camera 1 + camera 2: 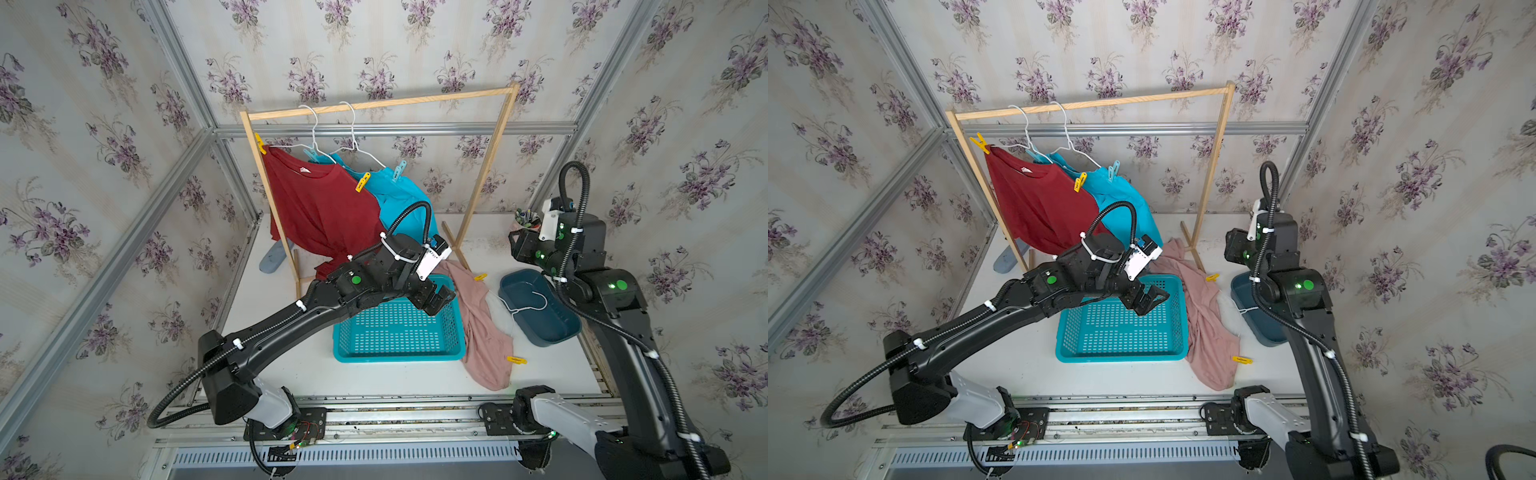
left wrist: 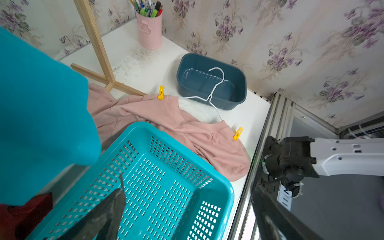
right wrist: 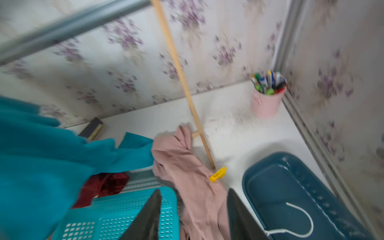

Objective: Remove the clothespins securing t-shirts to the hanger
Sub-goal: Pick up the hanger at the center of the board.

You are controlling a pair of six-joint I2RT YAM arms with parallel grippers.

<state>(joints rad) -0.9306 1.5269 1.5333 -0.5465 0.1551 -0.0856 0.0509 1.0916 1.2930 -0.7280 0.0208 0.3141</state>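
The left gripper [image 1: 435, 300] stands released and empty above a perforated turquoise plastic basket [image 1: 399, 332]. The right gripper [image 3: 193, 191] is spread, grasping nothing, with a dusty pink cloth t-shirt [image 3: 187, 166] below and ahead of its fingers. Six plastic clothespins [image 1: 362, 182] show, four yellow and two light blue: two on the pink shirt, four on the hung dark red t-shirt [image 1: 320, 208], whose white neck label [image 1: 304, 169] is unreadable, and turquoise t-shirt [image 1: 399, 199] beyond the left fingers.

In both top views the rail's [image 1: 436, 96] right half hangs bare, leaving open room beneath down to the table [image 1: 295, 374]. Its left half is blocked by the red shirt [image 1: 320, 208] and blue shirt [image 1: 399, 195]. The left arm [image 1: 282, 320] crosses above the basket [image 1: 395, 332]. The pink shirt [image 1: 482, 332] and tub [image 1: 557, 320] crowd the lower right.
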